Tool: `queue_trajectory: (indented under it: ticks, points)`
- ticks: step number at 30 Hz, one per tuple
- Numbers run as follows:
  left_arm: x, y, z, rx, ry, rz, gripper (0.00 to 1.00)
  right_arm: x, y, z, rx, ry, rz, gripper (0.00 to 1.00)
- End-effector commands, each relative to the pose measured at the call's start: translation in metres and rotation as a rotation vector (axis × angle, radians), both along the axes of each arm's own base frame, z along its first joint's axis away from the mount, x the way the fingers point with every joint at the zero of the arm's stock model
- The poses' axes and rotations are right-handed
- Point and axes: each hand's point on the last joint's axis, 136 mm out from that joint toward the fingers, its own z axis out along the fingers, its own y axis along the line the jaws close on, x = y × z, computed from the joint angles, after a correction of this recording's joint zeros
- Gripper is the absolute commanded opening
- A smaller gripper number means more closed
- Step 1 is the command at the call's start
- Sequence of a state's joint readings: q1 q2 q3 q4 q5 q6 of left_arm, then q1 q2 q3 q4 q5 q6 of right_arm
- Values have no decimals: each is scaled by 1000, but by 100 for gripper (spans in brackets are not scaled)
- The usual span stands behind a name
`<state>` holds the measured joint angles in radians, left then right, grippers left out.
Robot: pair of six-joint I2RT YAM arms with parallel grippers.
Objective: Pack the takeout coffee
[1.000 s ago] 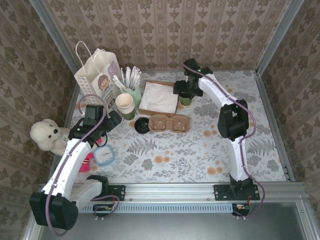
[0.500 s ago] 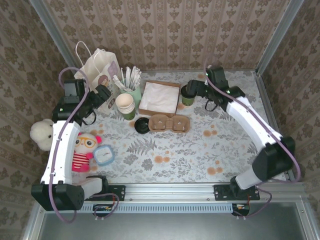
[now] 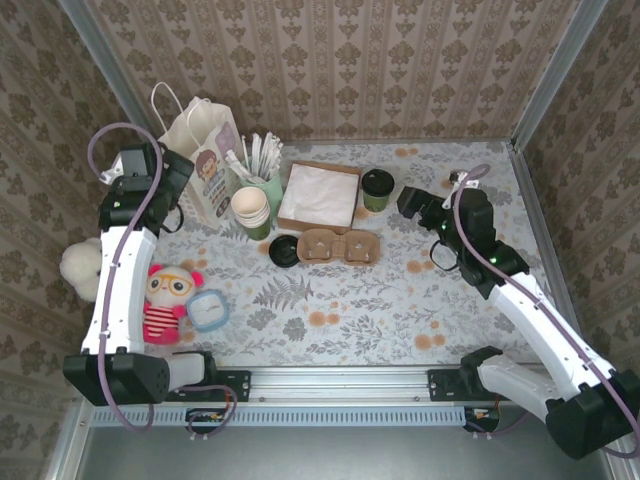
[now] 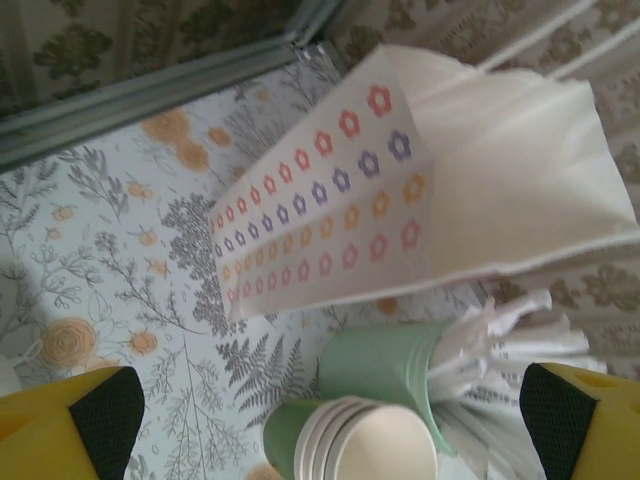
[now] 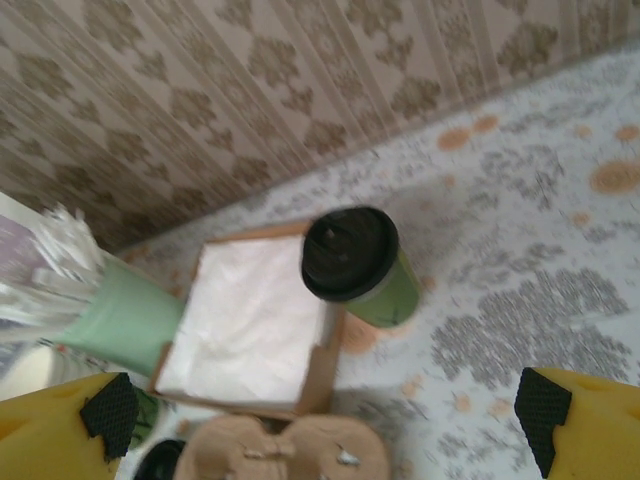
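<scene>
Floral desk (image 3: 330, 300): we find the coffee (image 3: 377, 188) upright at three o'clock of the napkin tray (image 3: 318, 195), untouched. Both claws released: right claw (image 3: 410, 202) near the coffee, left claw (image 3: 186, 180) beside the bag (image 3: 198, 148).

Table (image 3: 400, 300) covered with a pale cloth printed with grey ferns and orange flowers. Far side, left to right: upright white paper bag with handles (image 3: 200, 150); mint-green cup holding white utensils (image 3: 268, 190), with a stack of lidless cream paper cups (image 3: 252, 210) just in front; brown tray of white napkins (image 3: 318, 195); upright olive-green paper cup with a round black lid (image 3: 377, 188), just beside the tray. In front of the tray: loose black lid (image 3: 284, 250) beside a brown moulded two-slot carrier (image 3: 340, 244). Near left: red-striped plush doll (image 3: 166, 300) lying next to a round pale-blue container (image 3: 209, 311).
</scene>
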<state>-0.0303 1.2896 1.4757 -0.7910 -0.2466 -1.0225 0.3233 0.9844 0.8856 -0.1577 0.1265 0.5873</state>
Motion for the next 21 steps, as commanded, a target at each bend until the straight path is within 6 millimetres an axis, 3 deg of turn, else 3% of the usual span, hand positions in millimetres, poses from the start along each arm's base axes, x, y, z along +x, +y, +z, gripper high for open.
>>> queue_trajectory:
  ticks: [1, 6, 10, 14, 21]
  points:
    - [9, 20, 14, 24, 4, 117, 100, 1, 5, 14, 5, -15, 27, 100]
    - [31, 22, 13, 12, 60, 124, 95, -4, 13, 8, -2, 11, 80, 100]
    - [50, 25, 9, -2, 62, 132, 88, -8, 4, 0, -15, 22, 40, 100]
    - [71, 16, -8, -46, 113, 94, 82, -12, -7, -6, -23, 36, -17, 100]
    - [99, 21, -36, -49, 206, 102, 72, -20, -25, -14, -64, 52, -90, 100]
